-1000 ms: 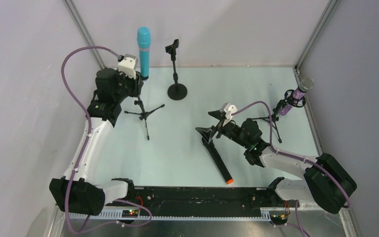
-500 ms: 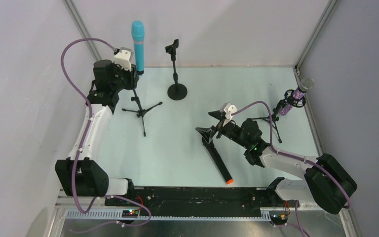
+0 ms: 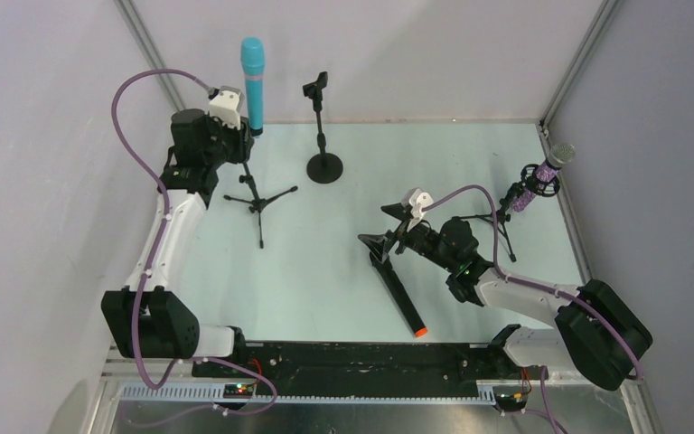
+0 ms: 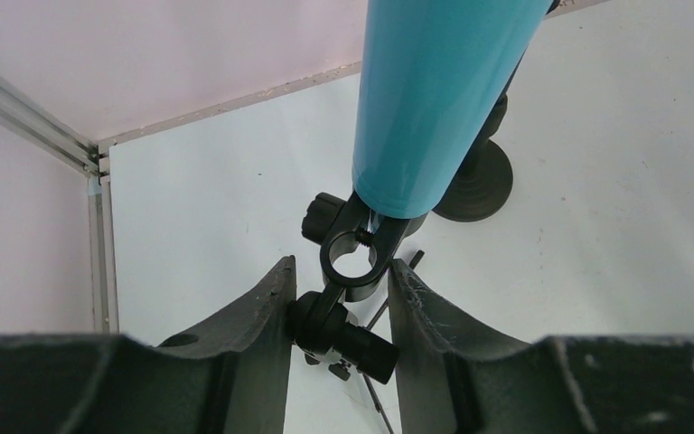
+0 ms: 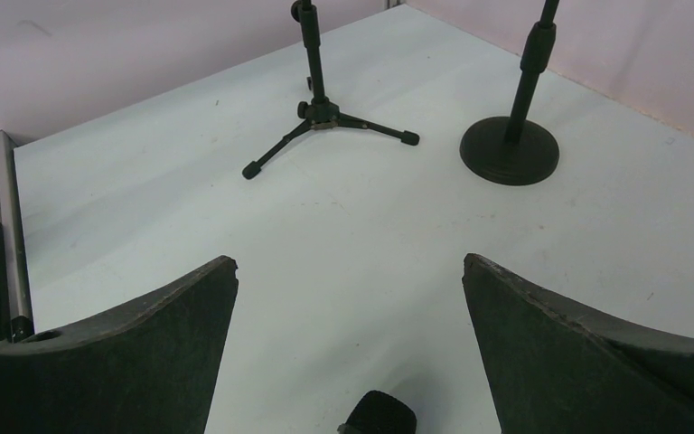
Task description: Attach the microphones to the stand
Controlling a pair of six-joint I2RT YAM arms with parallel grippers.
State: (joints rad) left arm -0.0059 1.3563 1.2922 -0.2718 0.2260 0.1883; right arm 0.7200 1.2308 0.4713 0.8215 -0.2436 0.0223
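Cyan microphone [image 3: 253, 81] is sitting in the tripod clip [image 4: 359, 262] at ten o'clock, my left gripper [image 4: 339, 276] pinching that clip. The purple microphone [image 3: 542, 176] is mounted at three. I'm hovering my wide-open right gripper [image 3: 372, 223] over the black microphone [image 3: 399, 294], lying unmounted; the round-base stand [image 3: 322, 127] at twelve is waiting.

I'm holding the left arm [image 3: 158, 249] stretched up the left side of the frame, elbow bent, wrist ending at the upper left. The left gripper [image 4: 341, 267] is pinching the stand joint [image 4: 325, 316] between half-closed fingers. The right arm [image 3: 524, 291] is reaching from the lower right toward the centre, wrist about level. The right gripper [image 5: 351, 260] is waiting with its jaws spread wide.
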